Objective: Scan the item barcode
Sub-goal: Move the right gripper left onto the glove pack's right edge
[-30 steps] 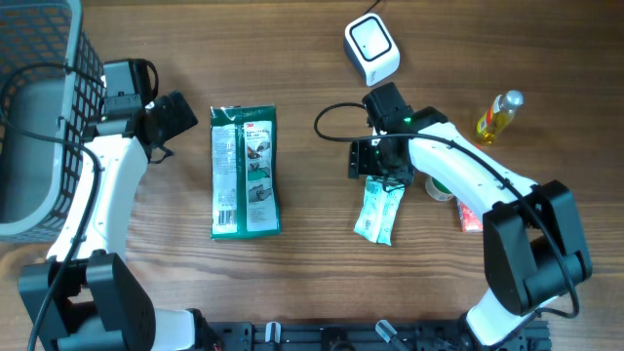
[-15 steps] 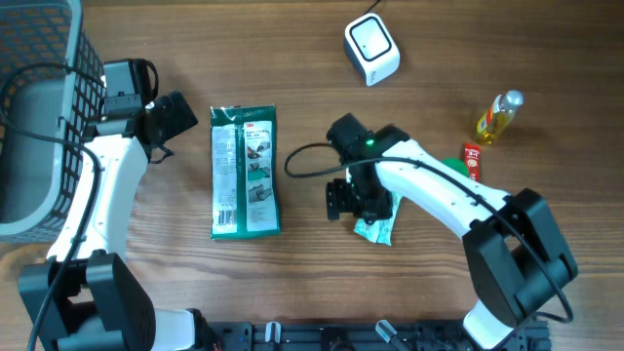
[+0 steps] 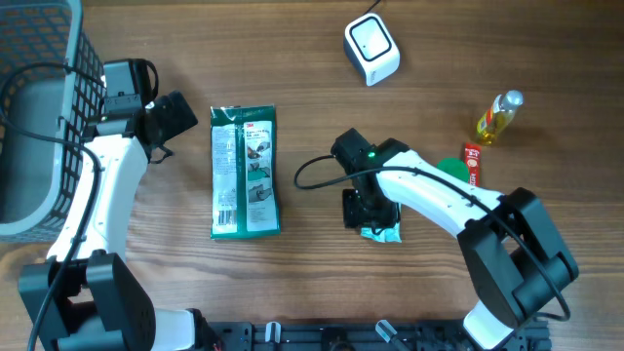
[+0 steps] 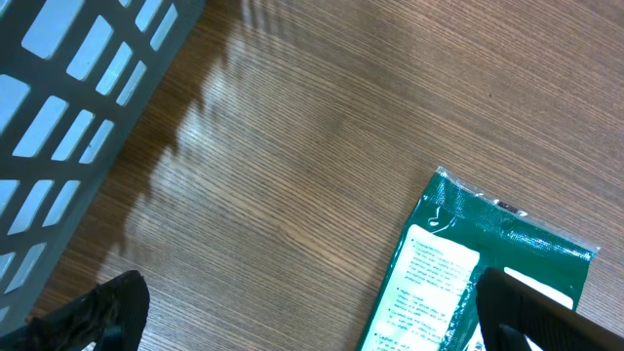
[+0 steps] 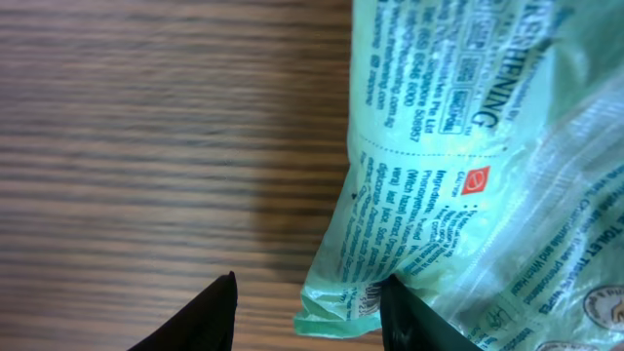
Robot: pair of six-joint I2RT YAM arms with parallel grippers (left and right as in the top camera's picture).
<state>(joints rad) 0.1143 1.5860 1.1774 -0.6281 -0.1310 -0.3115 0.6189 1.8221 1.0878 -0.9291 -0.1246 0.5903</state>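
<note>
Pale green packet (image 3: 382,232): laid flat on the tabletop (image 3: 292,68), right of centre, largely covered from above by the right arm; small print is seen on its wrapper in the right wrist view.
Right tool (image 5: 307,312): lowered over the packet's corner, fingers parted, one finger seen clear of the wrapper; nothing is gripped.
White scanner (image 3: 371,49): set toward the top of the overhead view, well apart from the packet.
Dark green pack (image 3: 245,172): laid flat, left of centre.
Left tool (image 4: 312,317): spread wide, empty, held between the basket (image 3: 39,58) and the dark green pack.

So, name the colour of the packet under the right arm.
The packet is pale mint green with dark print; the right wrist view shows it best.
</note>
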